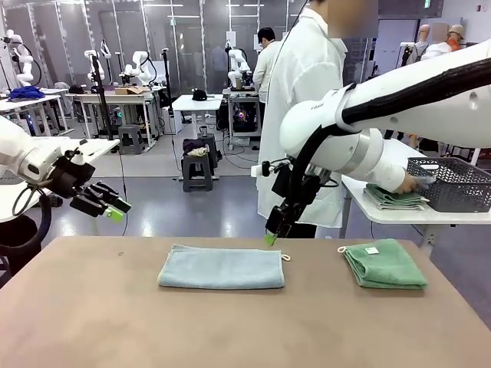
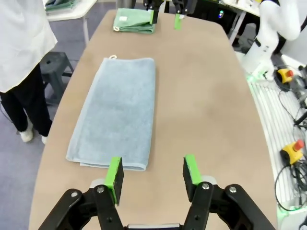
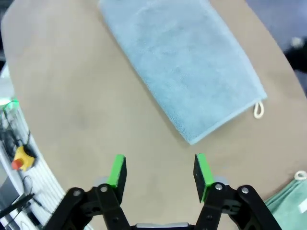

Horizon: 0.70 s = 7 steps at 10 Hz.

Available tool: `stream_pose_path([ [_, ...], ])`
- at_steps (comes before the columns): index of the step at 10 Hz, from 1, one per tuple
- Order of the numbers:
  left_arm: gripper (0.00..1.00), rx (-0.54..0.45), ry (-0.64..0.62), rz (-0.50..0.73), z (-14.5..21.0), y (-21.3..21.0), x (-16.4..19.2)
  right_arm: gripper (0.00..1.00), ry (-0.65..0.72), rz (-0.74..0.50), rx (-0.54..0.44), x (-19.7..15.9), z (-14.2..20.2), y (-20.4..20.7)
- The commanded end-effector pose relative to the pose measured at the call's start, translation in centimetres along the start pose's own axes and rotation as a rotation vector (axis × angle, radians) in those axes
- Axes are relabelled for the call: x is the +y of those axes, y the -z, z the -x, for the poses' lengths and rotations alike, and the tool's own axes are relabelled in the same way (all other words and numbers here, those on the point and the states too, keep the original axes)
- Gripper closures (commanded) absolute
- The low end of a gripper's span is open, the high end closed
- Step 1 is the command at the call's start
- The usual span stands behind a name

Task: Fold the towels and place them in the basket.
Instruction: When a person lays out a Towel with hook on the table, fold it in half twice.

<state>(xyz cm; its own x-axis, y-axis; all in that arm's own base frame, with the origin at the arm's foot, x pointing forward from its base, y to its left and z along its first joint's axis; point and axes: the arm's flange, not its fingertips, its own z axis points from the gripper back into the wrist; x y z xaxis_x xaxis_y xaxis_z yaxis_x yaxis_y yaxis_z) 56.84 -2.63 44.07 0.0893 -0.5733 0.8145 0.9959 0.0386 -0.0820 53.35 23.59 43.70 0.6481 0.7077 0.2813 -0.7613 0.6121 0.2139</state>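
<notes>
Fingers spread and empty on both: left gripper and right gripper hover above the table. Grey-blue towel lies folded at centre, mint green towel at its 3 o'clock. Basket sits on side table at 2 o'clock.

Glossy white arm shells are being shown with black cabling; black grippers are carrying green pads. A white lab coat is being worn.
</notes>
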Motion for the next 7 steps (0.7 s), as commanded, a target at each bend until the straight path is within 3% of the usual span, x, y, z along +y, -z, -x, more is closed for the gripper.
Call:
stream_pose_path([
  [1,0.17,-0.064,0.036,0.029,0.9,-0.4,0.6,0.09,0.272,0.123,0.038,1.8,-0.1,1.7],
  [2,0.16,-0.068,0.044,0.025,1.1,-0.7,0.7,0.09,0.341,0.177,0.018,2.5,-0.1,2.3],
  [3,0.0,-0.075,0.06,0.027,1.4,-0.9,1.0,0.0,0.426,0.217,-0.001,2.8,-0.1,3.1],
  [4,0.0,-0.08,0.07,0.032,1.7,-1.1,1.4,0.04,0.494,0.252,-0.01,2.9,0.0,4.1],
  [7,0.0,-0.04,0.04,0.015,1.7,-0.8,0.9,0.0,0.662,0.239,-0.109,2.3,0.0,5.9],
])
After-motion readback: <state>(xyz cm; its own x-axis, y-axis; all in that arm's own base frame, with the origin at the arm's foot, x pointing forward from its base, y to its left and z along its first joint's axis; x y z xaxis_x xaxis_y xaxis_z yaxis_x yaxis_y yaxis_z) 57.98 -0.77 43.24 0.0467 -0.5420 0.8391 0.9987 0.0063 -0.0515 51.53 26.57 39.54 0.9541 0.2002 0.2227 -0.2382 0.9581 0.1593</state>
